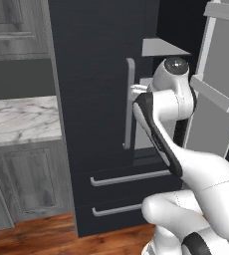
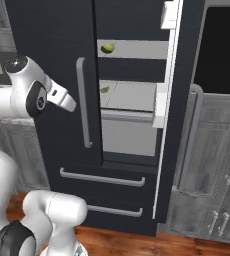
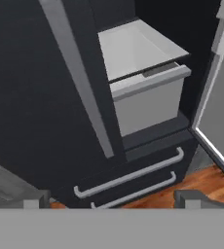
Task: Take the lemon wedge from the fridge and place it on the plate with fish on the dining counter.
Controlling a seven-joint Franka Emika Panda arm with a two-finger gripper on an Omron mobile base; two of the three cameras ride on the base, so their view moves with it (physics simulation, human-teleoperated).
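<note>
The black fridge (image 2: 52, 45) has its left door shut and its right door (image 2: 173, 115) swung open, edge-on. On the pale middle shelf lies the tiny yellow-green lemon wedge (image 2: 105, 90), just right of the shut door's edge. My gripper (image 2: 71, 105) hovers in front of the left door, beside its long grey handle (image 2: 83, 102), to the left of the wedge and outside the fridge. In the hand view the gripper (image 3: 114, 200) is open, its fingertips (image 3: 36, 198) wide apart with nothing between them. In the left base view the gripper (image 1: 137, 90) sits by the handle (image 1: 130, 102). The plate with fish and the dining counter are out of view.
A larger yellow-green fruit (image 2: 107, 48) rests on the upper shelf. A pale crisper bin (image 3: 148, 97) sits below the shelves, above two lower drawers (image 3: 133, 177). A marble wall counter (image 1: 22, 119) stands left of the fridge, grey cabinets (image 2: 207, 165) right. The floor (image 1: 47, 234) is wood.
</note>
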